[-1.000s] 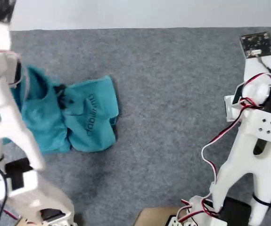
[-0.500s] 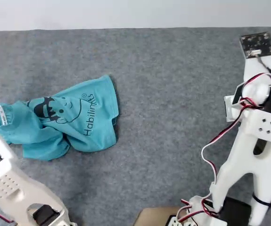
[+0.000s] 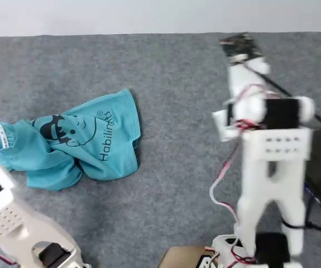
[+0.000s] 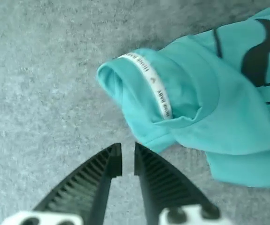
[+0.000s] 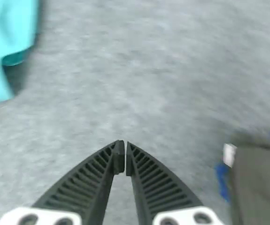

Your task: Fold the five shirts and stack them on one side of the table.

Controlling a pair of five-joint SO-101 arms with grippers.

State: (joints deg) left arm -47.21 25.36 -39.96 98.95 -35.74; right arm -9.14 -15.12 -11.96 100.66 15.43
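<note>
One teal shirt (image 3: 85,142) lies crumpled and unfolded on the left part of the grey counter (image 3: 182,100). Its front faces up, with a dark cartoon face and lettering. The collar, lined with a white printed band, points to the left edge. The left end effector (image 4: 127,152) hangs just beside that collar without touching it, its jaws narrow with a thin gap and holding nothing. The right end effector (image 5: 125,150) is over bare counter well right of the shirt, its jaws pressed together and empty.
</note>
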